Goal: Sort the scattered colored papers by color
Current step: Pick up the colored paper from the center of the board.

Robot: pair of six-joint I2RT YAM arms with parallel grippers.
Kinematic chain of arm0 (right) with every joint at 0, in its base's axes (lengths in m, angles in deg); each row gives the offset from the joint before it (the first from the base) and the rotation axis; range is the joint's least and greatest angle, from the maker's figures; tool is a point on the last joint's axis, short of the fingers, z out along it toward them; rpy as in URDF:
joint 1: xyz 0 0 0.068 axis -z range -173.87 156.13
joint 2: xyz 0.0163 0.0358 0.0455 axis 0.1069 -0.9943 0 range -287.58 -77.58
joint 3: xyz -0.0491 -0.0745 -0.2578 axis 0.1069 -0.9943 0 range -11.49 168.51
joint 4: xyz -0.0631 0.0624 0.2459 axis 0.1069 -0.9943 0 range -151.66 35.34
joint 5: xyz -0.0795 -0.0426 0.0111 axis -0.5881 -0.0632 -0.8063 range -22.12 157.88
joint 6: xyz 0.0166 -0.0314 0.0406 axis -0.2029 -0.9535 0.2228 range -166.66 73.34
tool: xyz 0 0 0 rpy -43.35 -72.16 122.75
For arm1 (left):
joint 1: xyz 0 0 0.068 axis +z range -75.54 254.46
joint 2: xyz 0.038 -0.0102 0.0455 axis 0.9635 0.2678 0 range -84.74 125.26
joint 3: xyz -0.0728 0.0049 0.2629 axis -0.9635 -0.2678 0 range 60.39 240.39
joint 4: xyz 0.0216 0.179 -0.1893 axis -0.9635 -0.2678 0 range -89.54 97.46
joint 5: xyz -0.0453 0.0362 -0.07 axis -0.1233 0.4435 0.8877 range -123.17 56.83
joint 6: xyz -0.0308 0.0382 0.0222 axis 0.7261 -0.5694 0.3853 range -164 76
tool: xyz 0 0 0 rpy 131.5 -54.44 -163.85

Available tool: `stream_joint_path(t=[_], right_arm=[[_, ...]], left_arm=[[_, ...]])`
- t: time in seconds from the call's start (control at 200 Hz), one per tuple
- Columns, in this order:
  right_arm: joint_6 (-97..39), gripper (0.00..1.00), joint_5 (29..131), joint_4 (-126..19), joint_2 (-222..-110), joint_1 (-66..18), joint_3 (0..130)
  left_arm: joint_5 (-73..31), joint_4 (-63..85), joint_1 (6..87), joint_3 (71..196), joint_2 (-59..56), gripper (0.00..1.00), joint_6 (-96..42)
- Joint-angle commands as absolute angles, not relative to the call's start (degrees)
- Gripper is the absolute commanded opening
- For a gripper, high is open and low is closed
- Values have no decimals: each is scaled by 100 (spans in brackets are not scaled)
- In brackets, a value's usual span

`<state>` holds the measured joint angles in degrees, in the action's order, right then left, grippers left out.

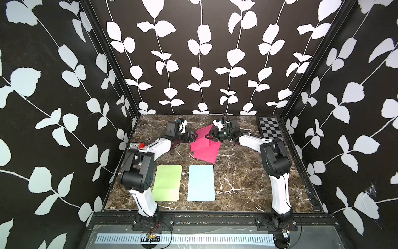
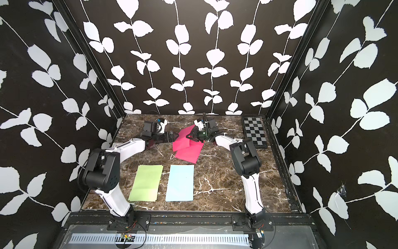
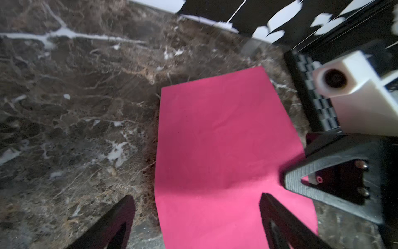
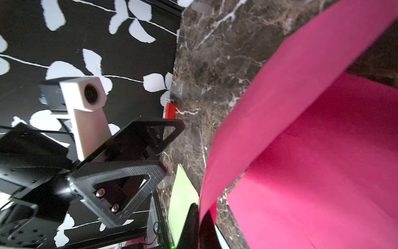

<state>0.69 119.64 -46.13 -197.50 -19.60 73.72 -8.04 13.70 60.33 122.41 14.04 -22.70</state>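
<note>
Two magenta pink papers are at the back middle of the table. My right gripper (image 1: 209, 137) (image 4: 199, 215) is shut on the edge of one pink paper (image 1: 201, 140) (image 4: 280, 97), which curves up off the table. The other pink paper (image 1: 207, 155) (image 4: 323, 172) lies flat beneath it. My left gripper (image 1: 195, 136) (image 3: 198, 215) faces the right one, jaws open, and the lifted sheet (image 3: 215, 151) is just beyond its fingertips. A light green paper (image 1: 168, 183) and a light blue paper (image 1: 201, 183) lie flat side by side near the front.
A black-and-grey checkerboard (image 1: 270, 128) lies in the back right corner. A small card box with a red block (image 1: 137, 146) sits at the left edge behind my left arm. Patterned walls close in the table on three sides.
</note>
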Motion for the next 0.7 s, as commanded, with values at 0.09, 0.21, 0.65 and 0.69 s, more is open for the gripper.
stream_joint_path(t=[0.09, 0.21, 0.65, 0.69], right_arm=[[-159, 0, 12200, -4579, -18756, -2028, 6572], [-627, 0, 12201, -5113, -18080, -2067, 6163], [-1422, 0, 12059, -5899, -16319, -2076, 5702], [-1431, 0, 12069, -5882, -16278, -2076, 5729]], left_arm=[[822, 3308, 6487, 11469, 1004, 90, -1235], [1730, 4711, 6505, 11198, 1091, 91, -317], [2732, 7460, 6493, 11024, 1596, 94, 2039], [2768, 7637, 6482, 11023, 1630, 94, 2217]])
